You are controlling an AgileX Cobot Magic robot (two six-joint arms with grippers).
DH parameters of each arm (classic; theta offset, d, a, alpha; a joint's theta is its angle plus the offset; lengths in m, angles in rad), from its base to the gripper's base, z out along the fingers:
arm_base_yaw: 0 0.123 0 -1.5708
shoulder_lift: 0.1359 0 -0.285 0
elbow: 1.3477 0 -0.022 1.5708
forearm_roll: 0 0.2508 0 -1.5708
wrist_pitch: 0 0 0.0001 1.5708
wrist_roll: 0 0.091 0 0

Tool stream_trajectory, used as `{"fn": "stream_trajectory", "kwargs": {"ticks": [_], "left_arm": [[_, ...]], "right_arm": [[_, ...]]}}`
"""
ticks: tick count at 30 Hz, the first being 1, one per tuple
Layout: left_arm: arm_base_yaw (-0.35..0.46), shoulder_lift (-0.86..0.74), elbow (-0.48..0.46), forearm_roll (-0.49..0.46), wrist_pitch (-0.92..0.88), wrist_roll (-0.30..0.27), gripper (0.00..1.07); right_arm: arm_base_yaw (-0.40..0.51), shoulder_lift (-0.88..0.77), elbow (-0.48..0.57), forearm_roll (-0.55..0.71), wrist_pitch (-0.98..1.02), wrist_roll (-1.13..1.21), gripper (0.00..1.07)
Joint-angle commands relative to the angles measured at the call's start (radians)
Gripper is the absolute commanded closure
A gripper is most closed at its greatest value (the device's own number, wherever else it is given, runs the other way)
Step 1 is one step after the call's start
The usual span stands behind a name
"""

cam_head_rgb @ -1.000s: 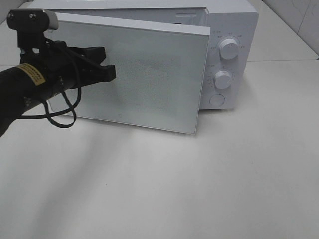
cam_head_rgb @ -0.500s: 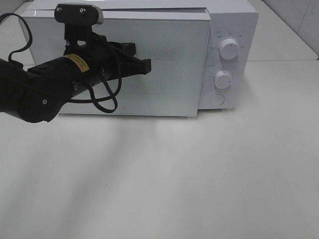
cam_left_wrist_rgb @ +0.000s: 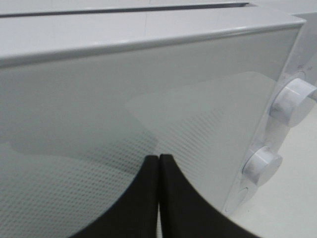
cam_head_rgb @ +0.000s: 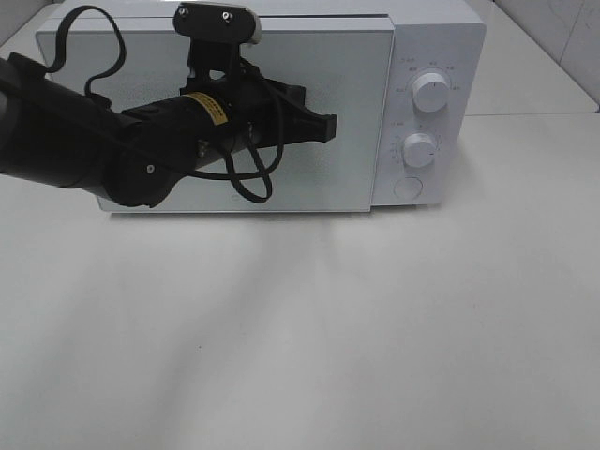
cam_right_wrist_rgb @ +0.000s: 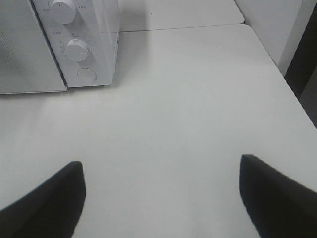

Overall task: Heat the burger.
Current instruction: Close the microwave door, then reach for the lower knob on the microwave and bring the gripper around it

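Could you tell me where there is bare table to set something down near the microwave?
The table in front of the microwave is bare right across, and so is the strip right of its knobs. Only the door front is crowded: the left gripper and its arm hang there.

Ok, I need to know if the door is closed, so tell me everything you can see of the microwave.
The microwave is a white box on the white table. Its dot-patterned glass door sits nearly flush with the front, still slightly ajar. Right of the door are an upper knob and a lower knob, round and white, above a round button. The left gripper, shut, appears to touch the door.
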Motion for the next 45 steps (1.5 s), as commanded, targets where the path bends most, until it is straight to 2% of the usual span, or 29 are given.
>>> {"fn": "stream_trajectory", "kwargs": {"ticks": [1,8,18,26,27,28,29,30,31,32,33,34,35,36,38,39,42,45], "left_arm": [[0.018,0.016,-0.050,-0.064,-0.049,0.001,1.07],[0.018,0.048,-0.108,-0.083,-0.045,0.010,1.07],[0.022,0.071,-0.129,-0.097,-0.030,0.019,1.07],[-0.041,0.019,-0.129,-0.090,0.094,0.020,1.06],[-0.054,0.005,-0.129,-0.092,0.136,0.020,1.01],[-0.068,-0.006,-0.129,-0.092,0.179,0.020,0.88],[-0.068,-0.006,-0.129,-0.092,0.179,0.020,0.88],[-0.071,-0.012,-0.129,-0.092,0.206,0.020,0.80],[-0.071,-0.012,-0.129,-0.092,0.206,0.020,0.80],[-0.080,-0.026,-0.129,-0.092,0.265,0.020,0.48],[-0.080,-0.036,-0.129,-0.091,0.297,0.020,0.36],[-0.080,-0.036,-0.129,-0.091,0.297,0.020,0.36],[-0.088,-0.056,-0.129,-0.084,0.402,0.020,0.04],[-0.092,-0.073,-0.129,-0.072,0.507,0.020,0.07],[-0.092,-0.082,-0.129,-0.070,0.548,0.020,0.08],[-0.093,-0.107,-0.129,-0.071,0.656,0.020,0.08],[-0.092,-0.119,-0.129,-0.071,0.703,0.018,0.08],[-0.092,-0.177,-0.129,-0.071,0.948,0.015,0.08]], "right_arm": [[-0.007,-0.030,0.003,0.003,-0.009,-0.010,0.32],[-0.007,-0.030,0.003,0.003,-0.009,-0.010,0.32],[-0.007,-0.030,0.003,0.003,-0.009,-0.010,0.32],[-0.007,-0.030,0.003,0.003,-0.009,-0.010,0.32],[-0.007,-0.030,0.003,0.003,-0.009,-0.010,0.32],[-0.007,-0.030,0.003,0.003,-0.009,-0.010,0.32],[-0.007,-0.030,0.003,0.003,-0.009,-0.010,0.32],[-0.007,-0.030,0.003,0.003,-0.009,-0.010,0.32],[-0.007,-0.030,0.003,0.003,-0.009,-0.010,0.32],[-0.007,-0.030,0.003,0.003,-0.009,-0.010,0.32],[-0.007,-0.030,0.003,0.003,-0.009,-0.010,0.32],[-0.007,-0.030,0.003,0.003,-0.009,-0.010,0.32],[-0.007,-0.030,0.003,0.003,-0.009,-0.010,0.32],[-0.007,-0.030,0.003,0.003,-0.009,-0.010,0.32],[-0.007,-0.030,0.003,0.003,-0.009,-0.010,0.32],[-0.007,-0.030,0.003,0.003,-0.009,-0.010,0.32],[-0.007,-0.030,0.003,0.003,-0.009,-0.010,0.32],[-0.007,-0.030,0.003,0.003,-0.009,-0.010,0.32]]}}
